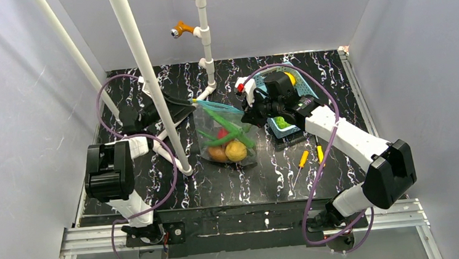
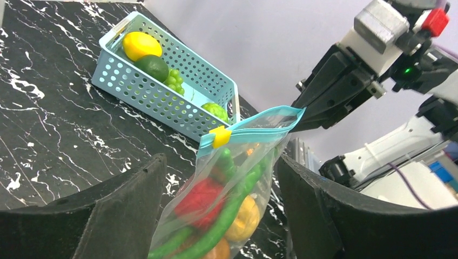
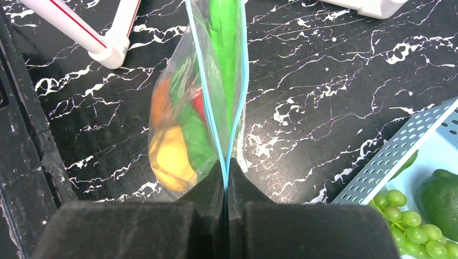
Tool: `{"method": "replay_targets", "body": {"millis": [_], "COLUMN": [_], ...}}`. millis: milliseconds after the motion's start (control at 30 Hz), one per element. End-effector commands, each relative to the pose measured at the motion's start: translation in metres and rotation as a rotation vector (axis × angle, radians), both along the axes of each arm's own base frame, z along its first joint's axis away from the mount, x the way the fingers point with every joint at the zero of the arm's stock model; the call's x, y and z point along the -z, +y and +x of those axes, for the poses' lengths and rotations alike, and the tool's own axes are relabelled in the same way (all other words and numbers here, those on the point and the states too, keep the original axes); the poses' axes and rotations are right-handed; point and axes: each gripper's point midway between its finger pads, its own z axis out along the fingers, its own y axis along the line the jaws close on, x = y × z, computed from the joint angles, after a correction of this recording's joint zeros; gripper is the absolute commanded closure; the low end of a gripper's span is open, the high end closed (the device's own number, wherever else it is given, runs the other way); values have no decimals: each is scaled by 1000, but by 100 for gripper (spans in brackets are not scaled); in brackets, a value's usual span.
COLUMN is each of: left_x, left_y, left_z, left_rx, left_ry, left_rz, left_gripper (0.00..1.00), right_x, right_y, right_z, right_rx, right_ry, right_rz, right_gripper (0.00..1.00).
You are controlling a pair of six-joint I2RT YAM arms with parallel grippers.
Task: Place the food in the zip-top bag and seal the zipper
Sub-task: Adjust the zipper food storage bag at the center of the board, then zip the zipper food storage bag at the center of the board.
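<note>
While our right gripper [image 3: 226, 168] clamps the zip-top bag's [image 1: 226, 136] zipper [image 2: 259, 123], our left gripper [image 2: 221, 162] faces it, jaws wide. White pipes [image 1: 149, 80] stand left, basket [image 2: 156, 100] and screwdrivers [image 1: 303, 159] right.

Your clear bag [image 1: 224, 136] stands upright mid-table, food [image 1: 231, 149] inside — red, orange, yellow pieces, green pods — teal zipper [image 2: 259, 123] parted above them.
</note>
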Motion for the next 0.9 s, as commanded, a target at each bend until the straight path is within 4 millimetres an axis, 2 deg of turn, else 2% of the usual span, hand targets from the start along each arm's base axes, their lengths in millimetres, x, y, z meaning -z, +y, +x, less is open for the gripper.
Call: {"method": "replay_targets", "body": {"millis": [0,67,167,200,233,300,467,500,533,567,633,667,733,800,833,867], "left_x": [-3,3,6,9,11,14,12,8,7,4,-2,-8,-15,-21,-20,-20], "left_y": [-4,-4,-7,-8,-19,-22,-26,-29,-32,-32,-32,-32,-31,-37,-40,-41], "left_z": [2,8,9,8,1,-4,-7,-10,-15,-20,-25,-28,-34,-44,-46,-46], "left_rx": [-39,-19,22,34,77,81,89,104,129,134,131,129,125,150,158,159], "left_ry": [-172,-138,-113,-103,-103,-109,-115,-133,-144,-161,-186,-201,-222,-239,-231,-224], "left_rz": [53,57,27,27,31,37,35,40,47,53,55,60,65,72,82,83], "left_gripper": [27,30,41,47,53,63,80,85,100,100,100,100,100,100,100,100], "right_x": [-25,-25,-26,-27,-28,-29,-25,-24,-26,-29,-41,-49,-54,-64,-76,-84], "right_y": [6,6,6,6,5,4,4,2,0,-3,0,10,30,59,83,89], "right_z": [4,4,5,5,6,6,3,4,6,5,-3,-9,-13,-8,-3,-3], "right_rx": [-19,-19,-18,-17,-15,-13,-15,-7,8,16,-7,-39,-84,-138,-196,-208], "right_ry": [-56,-56,-60,-62,-65,-69,-55,-55,-62,-59,-20,-19,-40,-62,-74,-83], "right_rz": [59,56,56,55,53,53,50,42,35,16,1,15,5,-15,-6,5], "right_gripper": [99,99,99,99,99,99,99,99,99,71,43,29,17,11,8,8]}}
